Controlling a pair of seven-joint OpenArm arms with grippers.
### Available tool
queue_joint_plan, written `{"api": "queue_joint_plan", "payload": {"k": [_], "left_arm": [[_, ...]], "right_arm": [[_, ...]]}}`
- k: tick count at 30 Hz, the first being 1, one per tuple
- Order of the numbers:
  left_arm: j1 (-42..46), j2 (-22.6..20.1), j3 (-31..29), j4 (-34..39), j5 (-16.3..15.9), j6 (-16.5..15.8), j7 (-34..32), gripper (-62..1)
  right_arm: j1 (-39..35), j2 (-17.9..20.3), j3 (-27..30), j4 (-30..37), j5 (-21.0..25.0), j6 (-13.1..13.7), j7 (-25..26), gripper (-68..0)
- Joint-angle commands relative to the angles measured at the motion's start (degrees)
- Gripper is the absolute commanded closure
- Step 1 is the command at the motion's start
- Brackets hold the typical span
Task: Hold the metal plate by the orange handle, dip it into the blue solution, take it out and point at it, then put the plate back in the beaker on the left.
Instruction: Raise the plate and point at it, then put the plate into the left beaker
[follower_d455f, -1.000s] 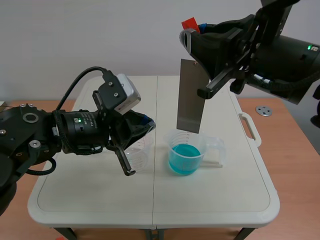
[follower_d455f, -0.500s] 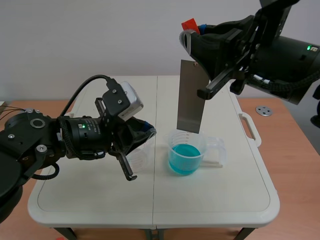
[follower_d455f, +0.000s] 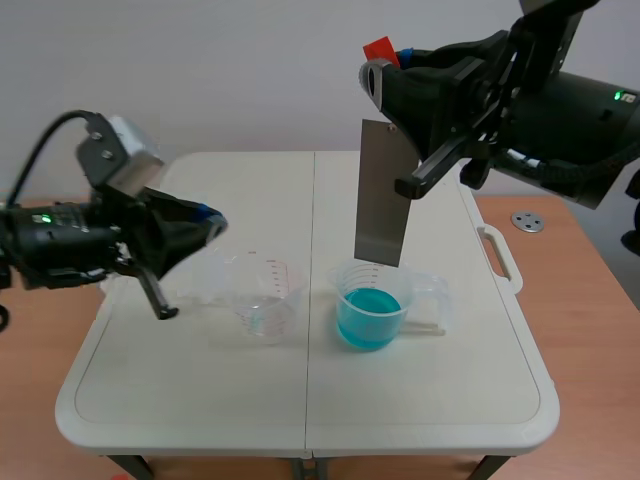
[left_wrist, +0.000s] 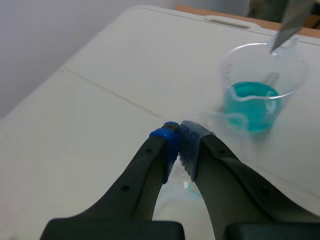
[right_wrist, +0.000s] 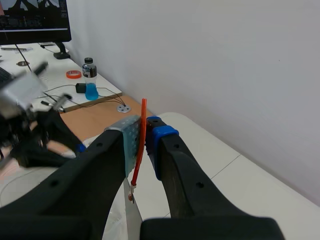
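In the right wrist view, jaws clamp the orange handle (right_wrist: 140, 145).

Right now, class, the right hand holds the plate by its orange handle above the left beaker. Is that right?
Not quite. The plate hangs above the right beaker, the one with blue solution, not the left beaker; the scene view shows it. The right hand does hold it by the orange handle.
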Motion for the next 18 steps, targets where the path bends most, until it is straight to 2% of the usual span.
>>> {"api": "queue_joint_plan", "payload": {"k": [1,6,8,10,11,14,18], "left_arm": [[2.1,-4.3,-3.1,1.9,-3.5,-0.1,-1.4,-1.5],[12.3,-15.4,-13.2,2.0,-11.7,-0.1,-3.8,-1.5],[18.2,-18.5,-18.3,2.0,-13.3,-0.1,-3.8,-1.5],[24.6,-20.5,-23.5,2.0,-13.3,-0.1,-3.7,-1.5],[27.8,-21.1,-26.1,1.9,-13.3,0.7,-3.7,-1.5],[37.3,-21.7,-33.2,1.2,-12.9,6.0,-3.7,-1.5],[48.3,-21.5,-37.9,-1.0,-12.2,12.0,-3.7,-1.5]], "right_arm": [[1.6,0.3,0.8,1.6,0.8,0.6,0.5,-1.1],[2.3,0.3,0.8,1.6,0.8,0.6,0.4,-1.1],[2.8,0.3,0.7,1.6,0.8,0.6,0.5,-1.1],[3.6,0.3,0.6,1.6,0.8,0.6,0.2,-1.1],[3.9,0.3,0.5,1.6,0.8,0.6,0.2,-1.1],[5.1,0.3,-0.2,1.6,0.8,0.6,-0.1,-1.1],[6.8,0.2,-1.7,1.6,0.8,0.6,-0.6,-1.1]]}}
